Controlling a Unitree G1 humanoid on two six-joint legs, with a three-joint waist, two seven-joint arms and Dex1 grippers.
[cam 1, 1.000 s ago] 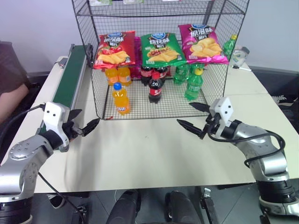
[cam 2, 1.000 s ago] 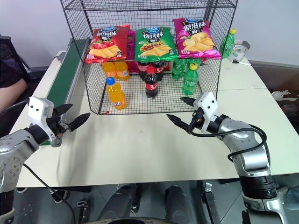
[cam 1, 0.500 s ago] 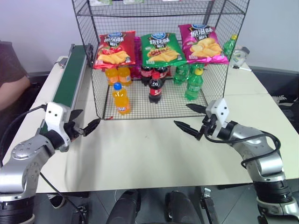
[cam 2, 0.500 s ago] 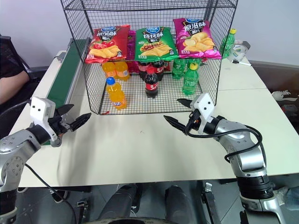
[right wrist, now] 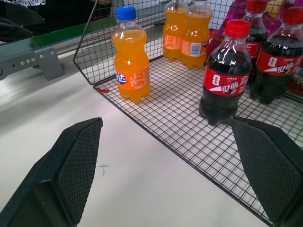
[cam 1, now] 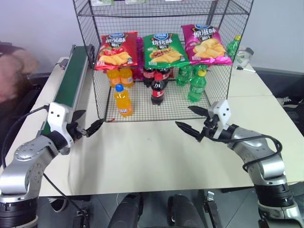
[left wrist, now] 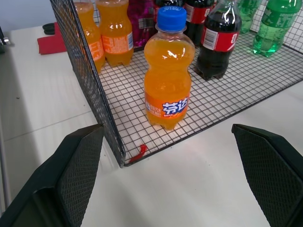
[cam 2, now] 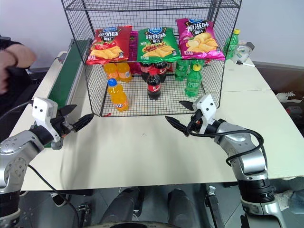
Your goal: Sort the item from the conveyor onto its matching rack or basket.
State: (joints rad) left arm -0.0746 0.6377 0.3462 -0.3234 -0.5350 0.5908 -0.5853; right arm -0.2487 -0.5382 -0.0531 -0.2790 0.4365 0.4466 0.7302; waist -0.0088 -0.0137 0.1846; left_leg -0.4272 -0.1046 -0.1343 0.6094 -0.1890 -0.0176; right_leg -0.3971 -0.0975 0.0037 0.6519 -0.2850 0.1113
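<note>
A small orange soda bottle (cam 1: 123, 100) with a blue cap stands upright on the bottom shelf of the grey wire-mesh rack (cam 1: 164, 14), near the rack's front left corner. It stands alone in front of two more orange bottles (cam 1: 119, 76) at the back of the same shelf. To its right on that shelf stand cola bottles (cam 1: 157, 89) with red caps, then green bottles (cam 1: 197, 87) with yellow caps. Three crisp bags (cam 1: 164, 48) lean on the shelf above.

The left gripper (cam 1: 88, 122) hangs over the bench (cam 1: 147, 156), in front of the rack's left corner, with its two black fingers spread wide and nothing between them. The right gripper (cam 1: 194, 120) hangs in front of the rack's right half, also spread wide and empty. Compared with a second ago, both grippers sit in nearly the same spots and the bottle has not shifted.

The dark green conveyor (cam 1: 70, 83) runs along the left side of the rack, and the visible part of its belt carries nothing. A person's blurred hand (cam 1: 19, 71) has risen into view to the left of the conveyor.

With the bottle shelved beside its matching drinks and both grippers free, the sort looks complete; the raised hand may mean another item is coming.
</note>
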